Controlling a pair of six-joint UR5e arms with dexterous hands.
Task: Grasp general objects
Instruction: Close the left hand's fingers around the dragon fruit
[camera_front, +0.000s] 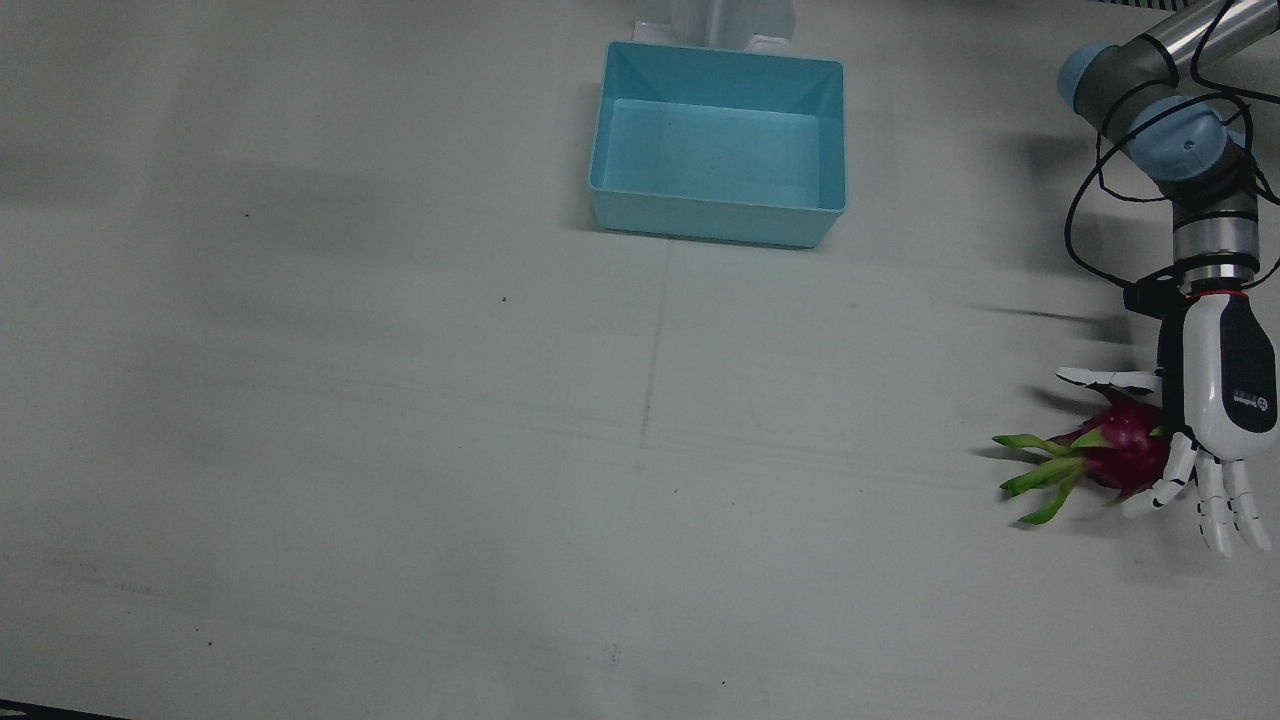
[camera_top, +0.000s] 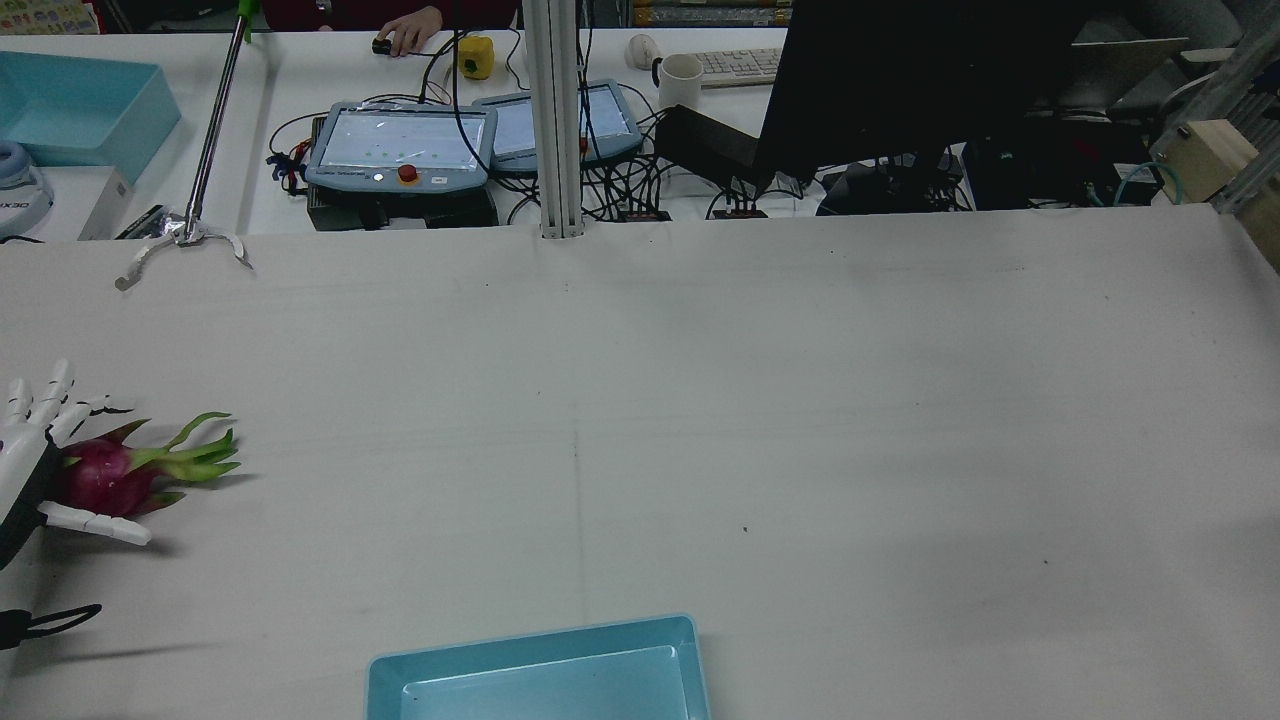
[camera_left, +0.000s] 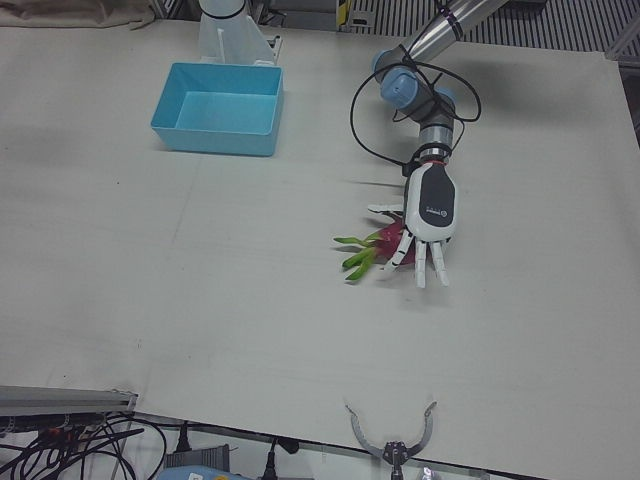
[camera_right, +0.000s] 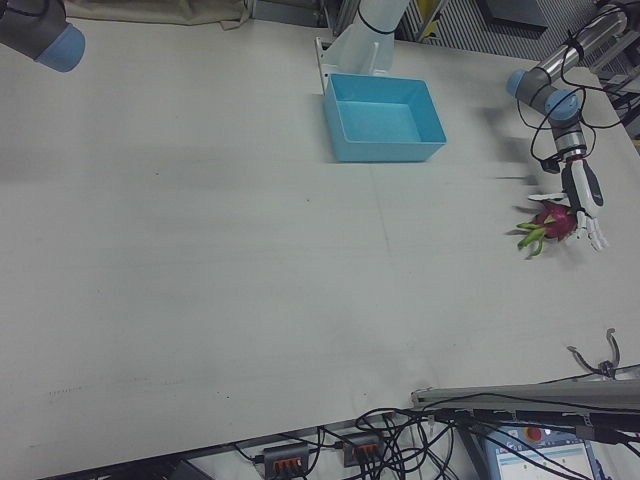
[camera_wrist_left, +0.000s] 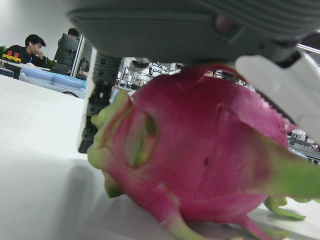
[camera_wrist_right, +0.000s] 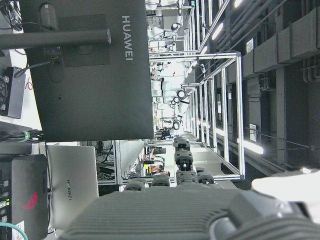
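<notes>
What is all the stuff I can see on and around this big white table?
Magenta dragon fruit with green leafy tips: one, lying well in from the table edge, under the left hand.
Light blue rectangular plastic bin: one, empty, at the robot's side of the table.
White table: one.
Grey touchscreen control pendants: two, on the desk beyond.
White mug: one, same desk.
Black monitor: one, same desk.
Left hand: white and black, fingers spread over the fruit.
Right hand: fingers apart, holding nothing.
</notes>
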